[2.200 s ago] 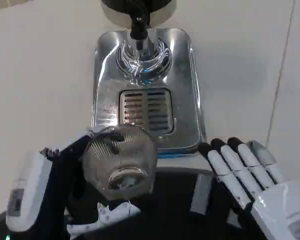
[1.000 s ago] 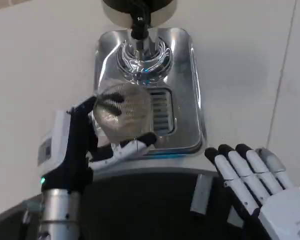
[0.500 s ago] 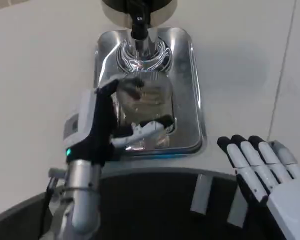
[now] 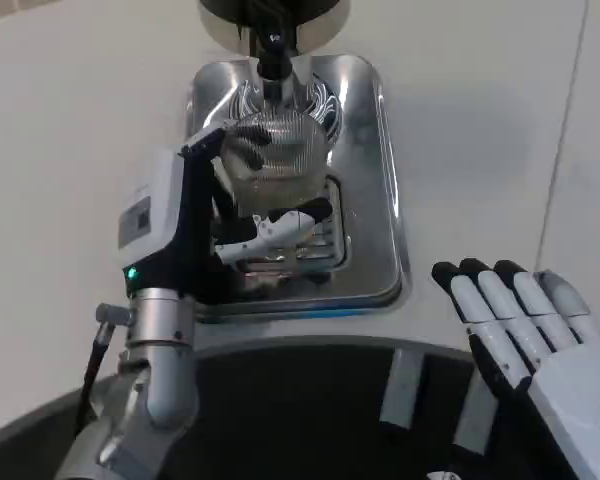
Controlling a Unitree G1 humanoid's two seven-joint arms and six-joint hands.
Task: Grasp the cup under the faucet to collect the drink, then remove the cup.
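Observation:
A clear ribbed cup is held by my left hand, fingers wrapped round its sides. It hangs over the silver drip tray, right below the black faucet of the dispenser at the top. My right hand lies with fingers spread and apart at the lower right, off the tray, holding nothing. Whether liquid is in the cup is not clear.
The slotted drain grate sits in the tray's near half, partly behind my left hand. The white table spreads to both sides. A dark body edge crosses the bottom of the view.
My left hand has carried the cup from near my body forward over the tray to a spot under the faucet. The right hand has shifted slightly.

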